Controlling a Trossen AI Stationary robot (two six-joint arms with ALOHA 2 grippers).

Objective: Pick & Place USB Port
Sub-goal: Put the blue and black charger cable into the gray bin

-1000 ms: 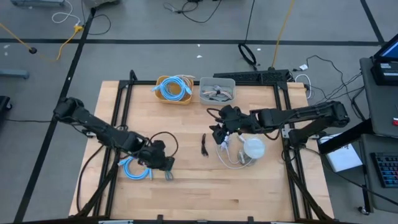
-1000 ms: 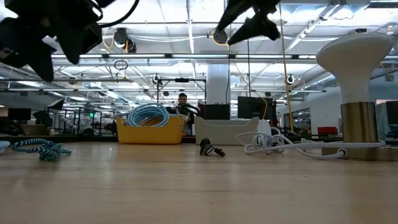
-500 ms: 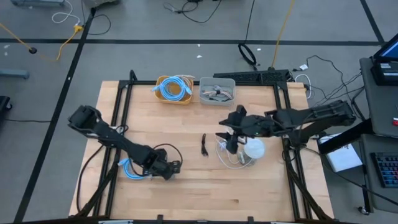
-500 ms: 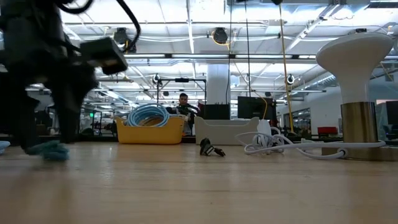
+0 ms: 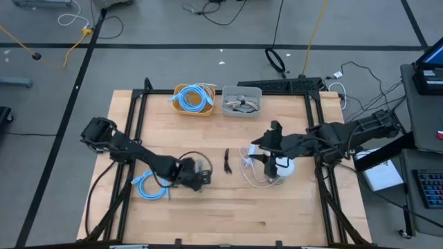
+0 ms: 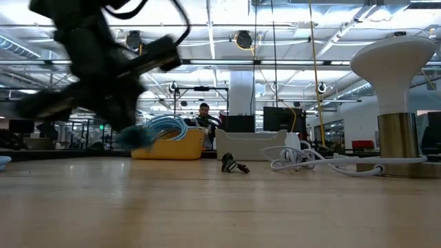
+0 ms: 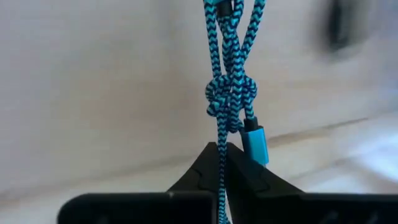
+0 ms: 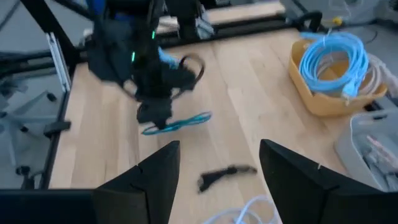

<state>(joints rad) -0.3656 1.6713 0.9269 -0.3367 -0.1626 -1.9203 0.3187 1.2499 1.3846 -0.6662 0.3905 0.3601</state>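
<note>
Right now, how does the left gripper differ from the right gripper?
The left gripper is shut on the blue-and-black braided cable; the right gripper is open and holds nothing. The left gripper hangs over the table's front left; the right gripper is over the white cable. Both are dark, two-fingered.

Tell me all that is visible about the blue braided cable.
The cable is braided in bright blue and black, with a knot in the middle and a blue metal plug beside it. The left hand is shut on its strands. It is held up over the wooden table, left of centre, in that hand.
</note>
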